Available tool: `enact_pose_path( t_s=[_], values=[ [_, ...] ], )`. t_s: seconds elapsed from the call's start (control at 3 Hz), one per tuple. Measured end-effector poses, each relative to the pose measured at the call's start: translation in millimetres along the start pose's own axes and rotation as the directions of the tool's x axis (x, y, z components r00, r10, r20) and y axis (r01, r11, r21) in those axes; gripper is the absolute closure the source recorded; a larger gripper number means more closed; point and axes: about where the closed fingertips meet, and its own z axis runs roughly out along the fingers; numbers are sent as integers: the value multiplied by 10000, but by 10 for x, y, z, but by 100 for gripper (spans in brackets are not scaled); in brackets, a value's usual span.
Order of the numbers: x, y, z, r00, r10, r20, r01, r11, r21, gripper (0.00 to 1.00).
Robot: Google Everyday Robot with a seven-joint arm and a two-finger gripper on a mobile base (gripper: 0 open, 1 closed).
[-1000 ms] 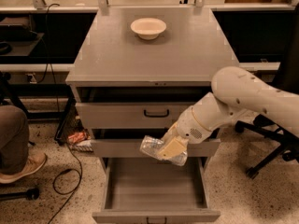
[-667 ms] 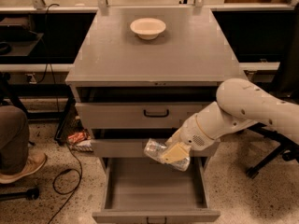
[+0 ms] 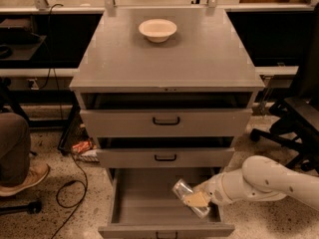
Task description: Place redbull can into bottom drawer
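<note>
The redbull can point(image 3: 182, 189) is shiny, crinkled silver metal, clamped in the matt tan gripper point(image 3: 196, 200) low over the bottom drawer point(image 3: 144, 198), which is matt gray metal. The arm point(image 3: 264, 180) looks like smooth white plastic. The bowl point(image 3: 157, 30) is matt cream.

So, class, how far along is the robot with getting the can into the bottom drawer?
Done: the bottom drawer is pulled open, and the can is low over its right front part. In hand: the gripper holds the can at a tilt; whether the can touches the drawer floor cannot be told. Left: release the can and pull the gripper clear.
</note>
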Motion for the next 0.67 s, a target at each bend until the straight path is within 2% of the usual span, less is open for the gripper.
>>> enact_pose_path(
  t_s=[0.33,0.67],
  values=[
    [-99,-64,-19,9998,-109,177,103,9994,328,100],
    [-94,-50,-17,9998,-114,146,110,9996,278,100]
  ],
)
